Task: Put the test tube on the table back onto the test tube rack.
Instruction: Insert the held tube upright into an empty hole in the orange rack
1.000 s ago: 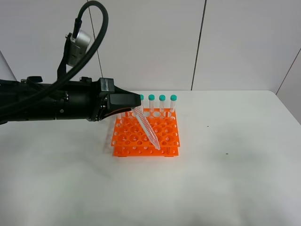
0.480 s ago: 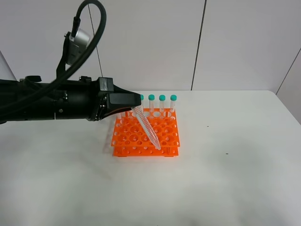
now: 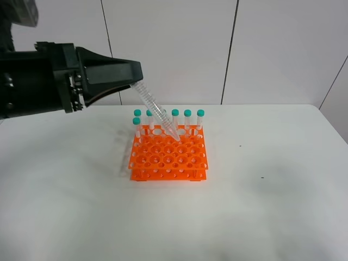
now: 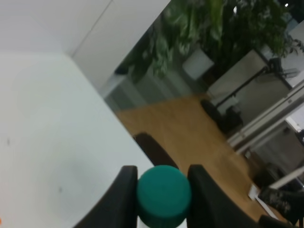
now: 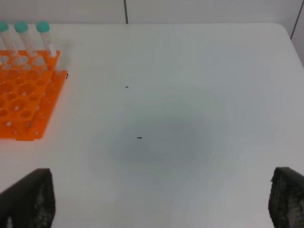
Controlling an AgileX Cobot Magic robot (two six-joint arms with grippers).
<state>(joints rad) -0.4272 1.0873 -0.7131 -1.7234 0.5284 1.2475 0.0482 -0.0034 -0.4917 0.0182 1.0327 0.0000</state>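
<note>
My left gripper [image 3: 134, 77] is shut on the capped end of the test tube [image 3: 154, 109] and holds it above the orange test tube rack [image 3: 168, 157]. The tube slants down to the right, and its pointed tip hangs over the rack's back rows. In the left wrist view the teal cap [image 4: 164, 194] sits between my two black fingers [image 4: 122, 197]. Several other teal-capped tubes [image 3: 187, 119] stand in the rack's back row. My right gripper [image 5: 159, 199] is open and empty, above the white table [image 5: 190, 95], to the right of the rack [image 5: 23, 99]. It is out of the exterior high view.
The table [image 3: 261, 206] is bare white in front of and to the right of the rack. A pale panelled wall [image 3: 272, 49] stands behind it. The table's right edge [image 3: 334, 130] is near the wall.
My left arm has risen and drawn back to the left with the tube. The tube's tip has moved from the rack's front edge up to above its back rows.
</note>
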